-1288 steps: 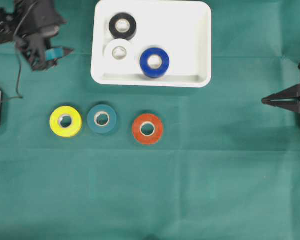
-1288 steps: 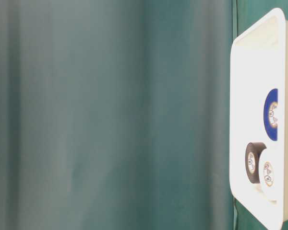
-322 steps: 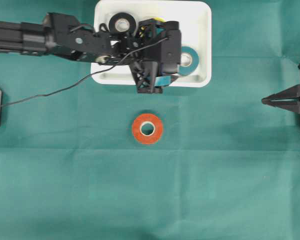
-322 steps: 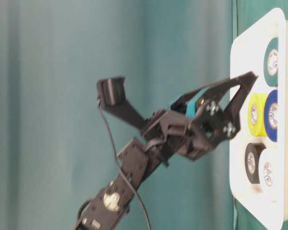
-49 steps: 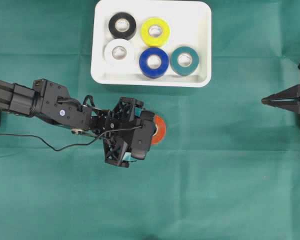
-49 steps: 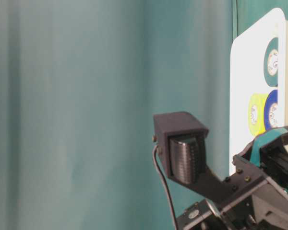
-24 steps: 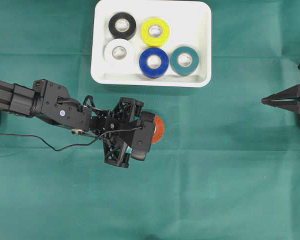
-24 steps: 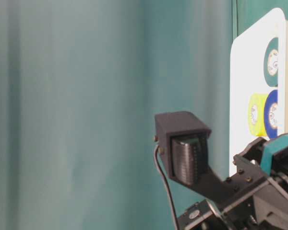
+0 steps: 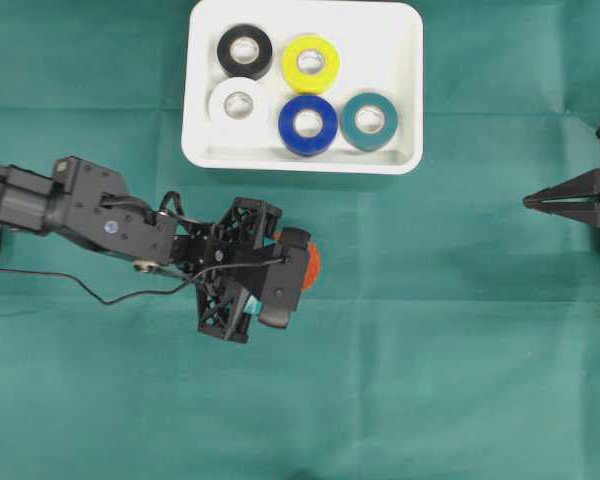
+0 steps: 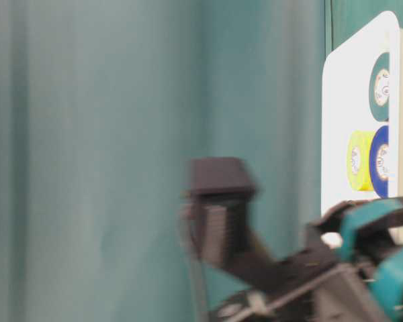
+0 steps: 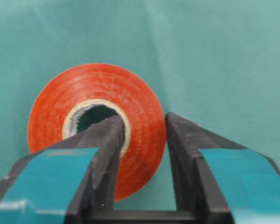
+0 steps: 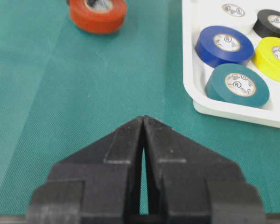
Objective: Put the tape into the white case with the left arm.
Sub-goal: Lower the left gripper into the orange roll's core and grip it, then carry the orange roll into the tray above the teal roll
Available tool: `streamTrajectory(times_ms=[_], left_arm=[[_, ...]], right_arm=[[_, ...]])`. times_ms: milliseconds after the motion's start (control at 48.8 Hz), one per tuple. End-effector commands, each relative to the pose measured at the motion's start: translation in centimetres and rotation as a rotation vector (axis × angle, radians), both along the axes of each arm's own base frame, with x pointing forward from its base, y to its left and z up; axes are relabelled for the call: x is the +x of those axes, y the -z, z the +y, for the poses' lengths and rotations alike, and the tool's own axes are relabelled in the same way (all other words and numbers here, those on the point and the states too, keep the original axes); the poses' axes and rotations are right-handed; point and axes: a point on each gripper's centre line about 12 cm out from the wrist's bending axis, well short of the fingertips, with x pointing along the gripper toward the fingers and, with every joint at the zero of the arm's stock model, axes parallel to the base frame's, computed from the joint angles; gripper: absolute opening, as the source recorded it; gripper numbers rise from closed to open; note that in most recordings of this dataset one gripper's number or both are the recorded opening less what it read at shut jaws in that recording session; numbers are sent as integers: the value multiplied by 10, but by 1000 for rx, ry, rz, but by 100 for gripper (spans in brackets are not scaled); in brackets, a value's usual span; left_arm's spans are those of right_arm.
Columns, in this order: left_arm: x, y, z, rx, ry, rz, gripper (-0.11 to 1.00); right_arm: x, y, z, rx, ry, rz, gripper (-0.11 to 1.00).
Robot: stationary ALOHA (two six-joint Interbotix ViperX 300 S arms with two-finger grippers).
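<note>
Your left gripper (image 11: 142, 140) is pinching the orange tape roll (image 11: 95, 126) — in the wrist view one teal-striped finger (image 11: 102, 154) sits inside the roll's core and the other presses the outer face, with the roll's wall clamped between them. From overhead, the roll (image 9: 311, 262) shows only as an orange sliver past the wrist camera housing, out on the green cloth (image 9: 430, 350) below the white case (image 9: 405, 90) and well apart from it. The case holds five rolls lying flat: black (image 9: 245, 51), yellow (image 9: 311, 63), white (image 9: 238, 103), blue (image 9: 308, 124) and teal (image 9: 369, 121). In the right wrist view the orange roll (image 12: 98, 14) looks to rest on the cloth, though you cannot tell for certain whether it is lifted. The table-level view is blurred across the left arm (image 10: 289, 282). Your right gripper (image 12: 143, 123) sits at the right edge of the table, its black fingers pressed together on nothing — tips meeting at a point.
</note>
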Motion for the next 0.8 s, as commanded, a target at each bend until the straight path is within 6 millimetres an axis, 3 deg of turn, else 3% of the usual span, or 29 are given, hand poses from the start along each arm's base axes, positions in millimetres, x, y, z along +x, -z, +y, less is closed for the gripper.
streamTrajectory(times_ms=[0, 205, 431, 554, 779], left_arm=[[4, -41, -5, -10, 13, -64, 26], [4, -73, -6, -10, 22, -78, 26], [10, -83, -1, -3, 16, -99, 26], [15, -85, 16, 14, -7, -111, 26], [32, -91, 68, 48, -102, -157, 26]], right_arm=[[2, -4, 0, -3, 0, -12, -10], [2, -4, 0, -3, 0, -12, -10], [2, -4, 0, -3, 0, -12, -10], [2, -4, 0, -3, 0, -12, -10], [2, -4, 0, -1, -1, -14, -10]])
